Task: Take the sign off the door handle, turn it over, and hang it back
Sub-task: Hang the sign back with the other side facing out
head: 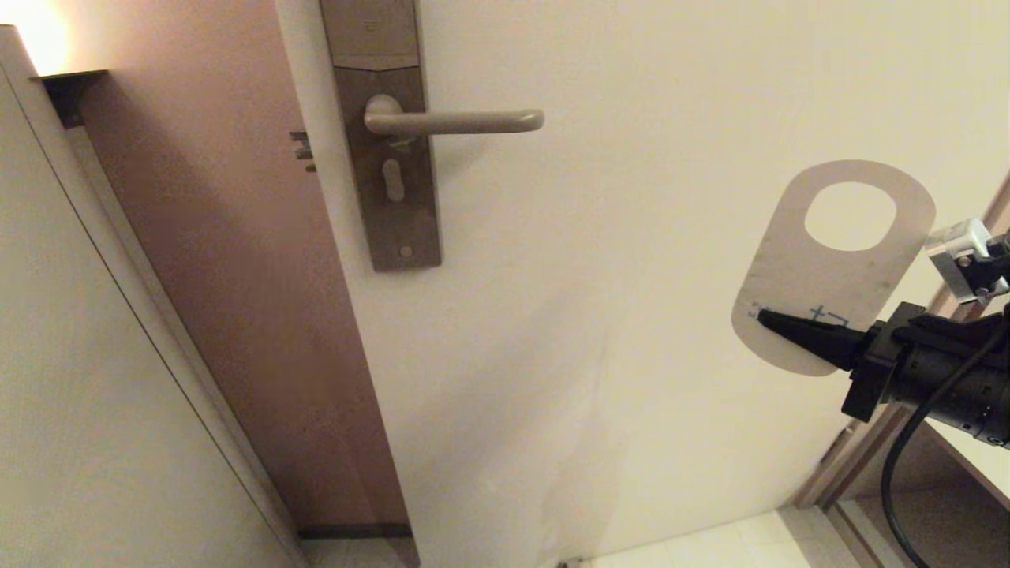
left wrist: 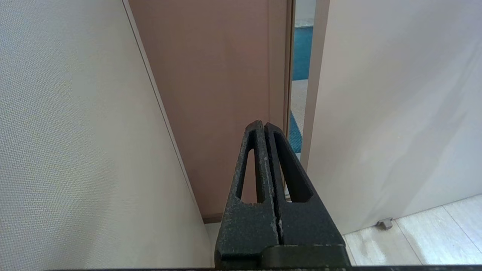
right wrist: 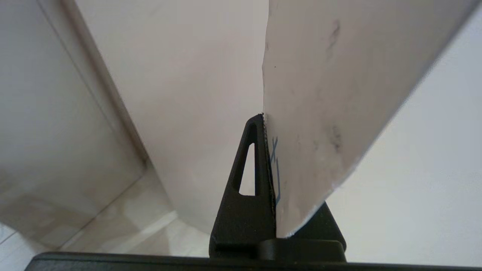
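The sign (head: 813, 276) is off the door handle, held in the air at the right with its white side toward the head camera and its oval hole at the top. My right gripper (head: 769, 319) is shut on the sign's lower end; in the right wrist view the sign (right wrist: 320, 105) stands clamped against the one visible finger (right wrist: 248, 188). The door handle (head: 465, 121) is a bare beige lever on a brown lock plate (head: 390, 197), far up and left of the sign. My left gripper (left wrist: 263, 126) is shut and empty, low by the door's open edge.
The cream door (head: 631, 315) fills the middle, standing ajar. A brown door frame (head: 237, 276) and a pale wall (head: 95, 394) are on the left. Another frame edge (head: 868, 457) and pale floor tiles (head: 750, 536) are at the lower right. A small door stop (left wrist: 384, 224) sits on the floor.
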